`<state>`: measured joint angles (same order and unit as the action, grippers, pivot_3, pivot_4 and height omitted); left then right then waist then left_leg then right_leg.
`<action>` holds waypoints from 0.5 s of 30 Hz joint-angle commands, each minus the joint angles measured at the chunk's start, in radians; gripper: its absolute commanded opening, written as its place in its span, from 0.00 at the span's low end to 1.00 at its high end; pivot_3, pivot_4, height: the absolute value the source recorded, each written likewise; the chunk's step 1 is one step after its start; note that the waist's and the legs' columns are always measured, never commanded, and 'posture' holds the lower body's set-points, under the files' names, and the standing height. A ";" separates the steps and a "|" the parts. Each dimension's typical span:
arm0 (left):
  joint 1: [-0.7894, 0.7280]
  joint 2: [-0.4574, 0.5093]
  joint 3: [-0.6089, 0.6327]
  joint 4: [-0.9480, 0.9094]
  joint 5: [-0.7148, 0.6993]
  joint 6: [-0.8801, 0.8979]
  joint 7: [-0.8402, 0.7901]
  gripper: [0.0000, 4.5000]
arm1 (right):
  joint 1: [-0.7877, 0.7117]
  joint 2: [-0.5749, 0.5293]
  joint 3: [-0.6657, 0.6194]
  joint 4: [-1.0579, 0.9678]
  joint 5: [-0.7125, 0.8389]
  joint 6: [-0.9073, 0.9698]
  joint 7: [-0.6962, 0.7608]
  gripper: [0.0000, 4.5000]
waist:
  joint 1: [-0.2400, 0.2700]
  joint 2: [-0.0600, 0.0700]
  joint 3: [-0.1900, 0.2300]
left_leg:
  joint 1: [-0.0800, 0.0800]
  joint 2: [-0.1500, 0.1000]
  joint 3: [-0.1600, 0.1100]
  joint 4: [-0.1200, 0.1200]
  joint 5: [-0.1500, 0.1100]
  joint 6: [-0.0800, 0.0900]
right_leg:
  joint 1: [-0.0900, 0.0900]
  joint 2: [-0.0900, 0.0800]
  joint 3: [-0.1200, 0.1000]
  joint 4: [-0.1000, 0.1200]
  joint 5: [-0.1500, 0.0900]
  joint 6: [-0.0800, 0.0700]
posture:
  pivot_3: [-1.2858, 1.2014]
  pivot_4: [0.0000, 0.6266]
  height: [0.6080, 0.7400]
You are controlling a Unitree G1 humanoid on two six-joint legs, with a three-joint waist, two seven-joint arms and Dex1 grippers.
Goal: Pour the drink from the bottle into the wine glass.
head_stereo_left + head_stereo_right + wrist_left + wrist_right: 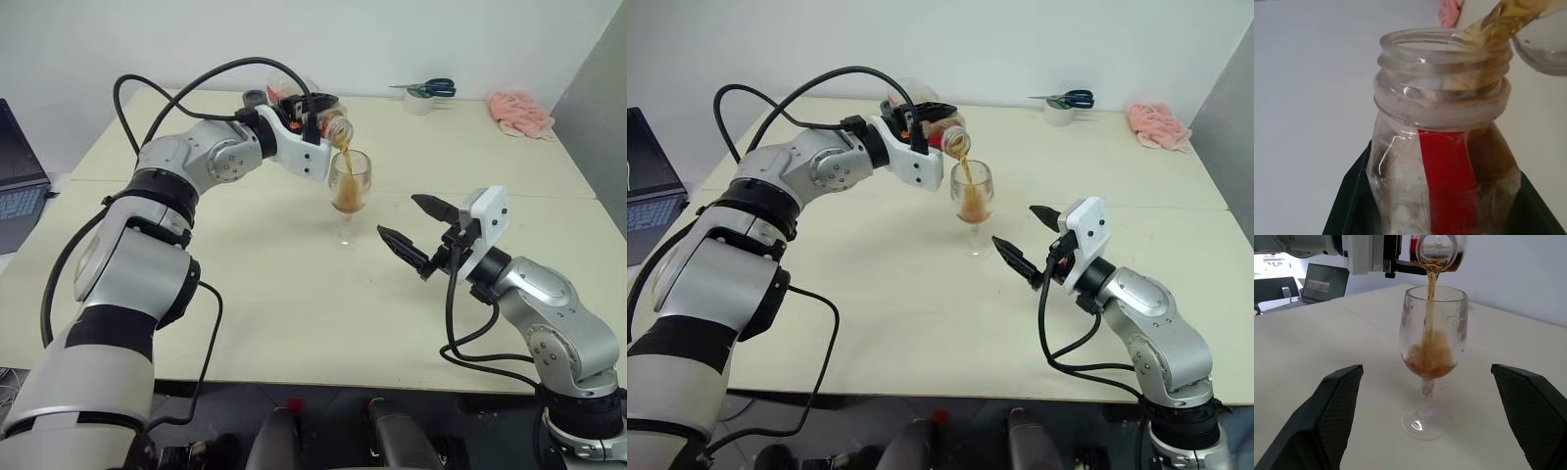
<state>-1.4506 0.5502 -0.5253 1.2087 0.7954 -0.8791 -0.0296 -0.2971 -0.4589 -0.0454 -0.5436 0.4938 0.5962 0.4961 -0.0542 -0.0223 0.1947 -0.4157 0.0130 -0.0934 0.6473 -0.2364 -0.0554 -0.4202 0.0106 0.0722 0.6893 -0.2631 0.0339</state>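
Pouring under way: reddish-brown drink (1430,298) is streamed from the tipped clear plastic red-labelled bottle (1444,161) into the clear stemmed wine glass (350,186).

The bottle is clamped in the left gripper (312,106) above the glass on the cream table (294,294); the right gripper (419,227) is held spread, empty, beside the stem. Next, steady tilting is called for until the bottle is emptied.

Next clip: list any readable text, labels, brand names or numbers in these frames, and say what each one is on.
No readable text anywhere.
Bottle: the red label strip shows no legible print.
Laptop: the screen is lit, but its content is too small and blurred to read.
Wine glass, scissors and pink cloth: no markings visible.
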 commanded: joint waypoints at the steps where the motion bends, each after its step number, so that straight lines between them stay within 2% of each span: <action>1: -0.045 0.021 0.003 -0.007 0.000 0.005 0.029 0.38 | -0.016 -0.001 -0.012 -0.022 0.007 -0.023 0.003 1.00 | 0.000 0.000 0.000 | 0.000 0.000 0.000 0.000 0.000 0.000 | 0.000 0.000 0.000 0.000 0.000 0.000 | 0.52 0.24 1.00; 15: -0.051 0.028 -0.005 -0.007 0.009 -0.001 0.061 0.38 | -0.018 -0.001 -0.009 -0.020 0.004 -0.022 0.003 1.00 | 0.000 0.000 0.000 | 0.000 0.000 0.000 0.000 0.000 0.000 | 0.000 0.000 0.000 0.000 0.000 0.000 | 0.52 0.24 1.00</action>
<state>-1.4525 0.5637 -0.5384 1.2149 0.8071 -0.8785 0.0105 -0.2971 -0.4589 -0.0455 -0.5436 0.4934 0.5962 0.4968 -0.0543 -0.0223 0.1947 -0.4156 0.0129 -0.0934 0.6474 -0.2362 -0.0556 -0.4202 0.0104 0.0721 0.6898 -0.2631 0.0340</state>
